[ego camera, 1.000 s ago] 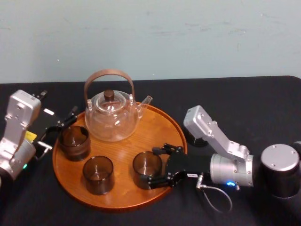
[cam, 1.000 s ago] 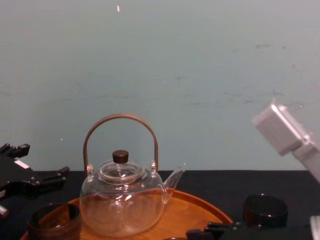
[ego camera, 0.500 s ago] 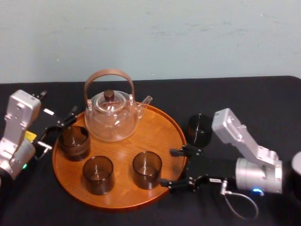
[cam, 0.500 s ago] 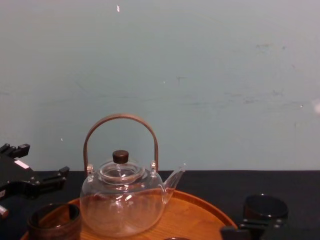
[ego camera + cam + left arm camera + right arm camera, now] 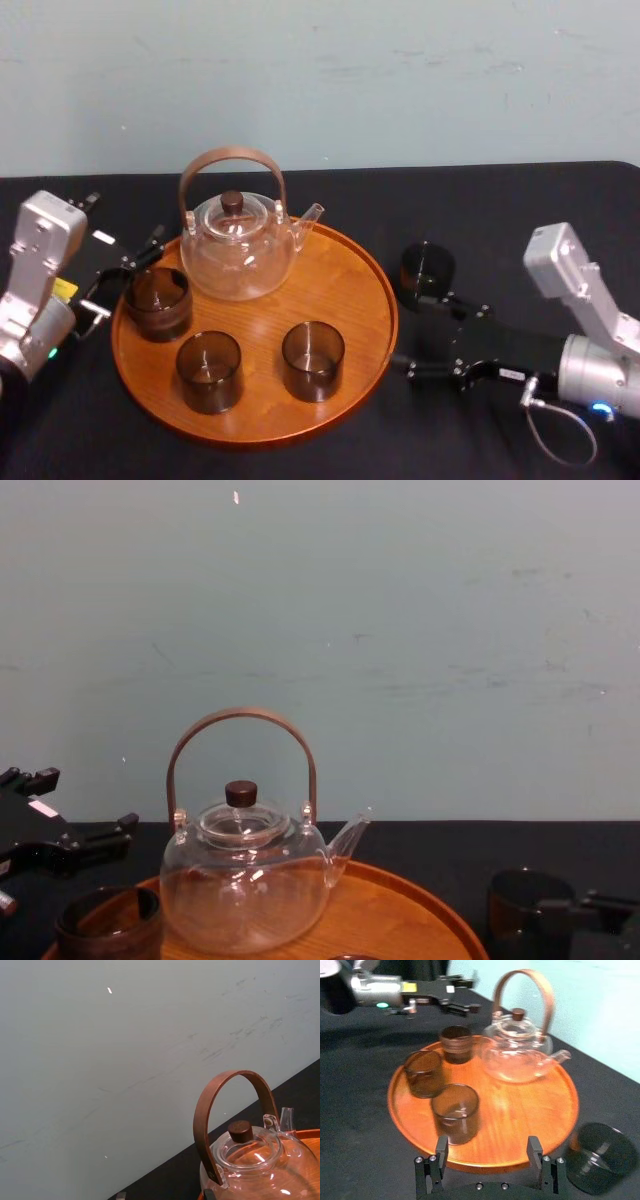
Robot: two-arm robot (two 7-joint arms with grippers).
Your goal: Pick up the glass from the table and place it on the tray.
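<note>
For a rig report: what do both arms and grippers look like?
Both arms are silver-grey with black two-fingered grippers. Behind the right gripper: a looped grey cable and blue light. By the left gripper: a yellow label and white label.

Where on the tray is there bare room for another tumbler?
Bare: the round orange-brown wooden tray, right side, between the clear glass teapot, the front-right dark smoky-brown glass tumbler and the rim. Crowded: left and front, two more tumblers. Right claw sits off the right rim, left claw off the left.
</note>
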